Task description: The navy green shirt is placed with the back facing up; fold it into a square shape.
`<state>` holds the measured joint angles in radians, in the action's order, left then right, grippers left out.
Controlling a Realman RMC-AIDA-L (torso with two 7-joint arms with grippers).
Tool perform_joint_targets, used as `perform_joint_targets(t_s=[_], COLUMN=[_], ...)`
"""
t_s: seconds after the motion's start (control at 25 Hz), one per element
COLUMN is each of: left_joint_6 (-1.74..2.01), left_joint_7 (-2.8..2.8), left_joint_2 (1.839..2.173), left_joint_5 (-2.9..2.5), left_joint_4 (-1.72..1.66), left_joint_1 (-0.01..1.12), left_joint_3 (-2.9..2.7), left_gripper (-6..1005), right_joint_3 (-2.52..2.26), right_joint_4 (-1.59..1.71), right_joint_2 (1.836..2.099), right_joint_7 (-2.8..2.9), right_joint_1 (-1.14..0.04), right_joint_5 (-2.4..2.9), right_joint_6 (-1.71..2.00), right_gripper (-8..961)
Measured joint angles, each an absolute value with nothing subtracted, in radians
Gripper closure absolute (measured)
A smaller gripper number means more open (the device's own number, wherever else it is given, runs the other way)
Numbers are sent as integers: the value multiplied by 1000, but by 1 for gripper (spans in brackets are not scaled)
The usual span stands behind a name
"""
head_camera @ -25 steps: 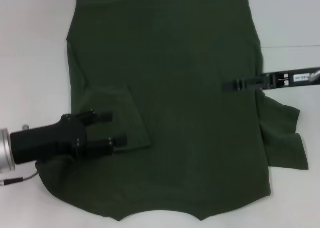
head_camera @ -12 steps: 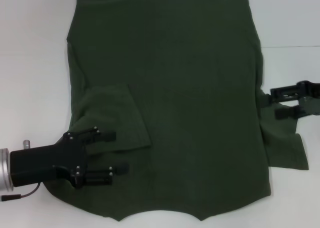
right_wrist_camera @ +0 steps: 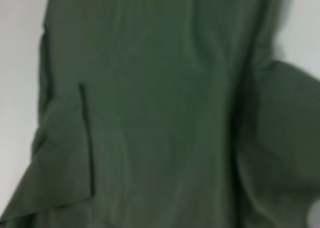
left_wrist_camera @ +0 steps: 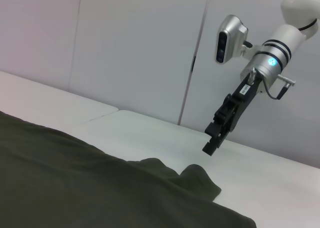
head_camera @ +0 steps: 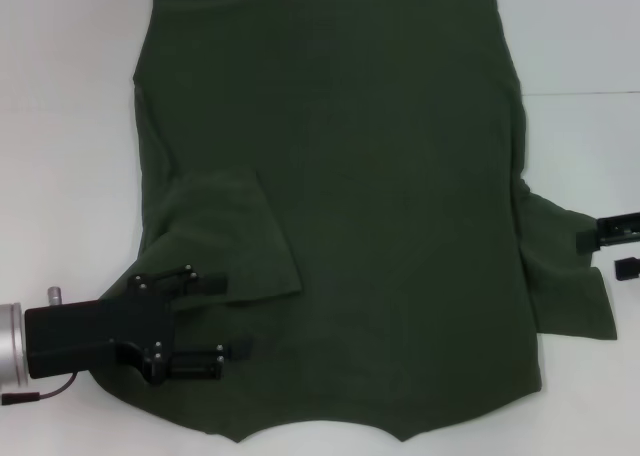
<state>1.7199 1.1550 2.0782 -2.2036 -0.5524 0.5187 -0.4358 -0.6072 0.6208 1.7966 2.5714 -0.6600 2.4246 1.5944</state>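
White worktop [head_camera: 70,126] fills the head view, and the navy green shirt [head_camera: 340,206] lies flat across most of it, from the top edge of the frame down to a scalloped lower edge near the bottom. One sleeve [head_camera: 225,238] on the left side of the frame is folded inward onto the body of the shirt, forming a lighter flap with a straight lower edge. The other sleeve [head_camera: 565,276] sticks out at the right side of the frame, lying unfolded on the worktop.

At the lower left of the head view the left pincer [head_camera: 222,316] sits over the shirt just below the folded flap; its two black fingers are spread apart with nothing between them, the upper one at the flap's lower edge. The black body and silver wrist reach in from the left edge of the frame.

At the right edge of the head view only the tips of the right pincer [head_camera: 615,248] show, two dark fingers set apart, beside the outer edge of the unfolded sleeve. The upper tip does not touch the fabric. In the left wrist view the same right pincer [left_wrist_camera: 216,138] hangs above the worktop with its fingers separated and holding nothing, pale wall panels [left_wrist_camera: 125,48] behind it, and the rumpled sleeve lies just beneath it.

The right wrist view looks down on the shirt, folded flap at lower left.
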Motion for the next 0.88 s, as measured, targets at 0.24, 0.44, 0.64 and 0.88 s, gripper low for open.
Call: perform_joint_targets(t_s=[0.24,0.44,0.64,0.88], left_joint_6=[1719,1717,1714,1703], left_joint_7=[1154,1154,1158,1157], left_joint_2=[2077,2077,2077,2077], left_joint_5=[-2206,-2206,-2206,-2206], left_joint_4=[-553,-554,-554,-551], left_joint_1=[520,520,520,520], left_joint_3=[-436,-435,-435,-436], left_gripper=[91,91,91,91], right_joint_3=[-595,-602,-597,-597], right_joint_4=[623,614,585,532], right_joint_2=[1792,1794,1798,1801], right_joint_7=[2568,2548,2524,2492], right_joint_1=[-657,-654,-652,-660], right_joint_5=[2477,2486,2490,2489], right_joint_6=[1577,1551,1515,1476], right_gripper=[29,29,29,28])
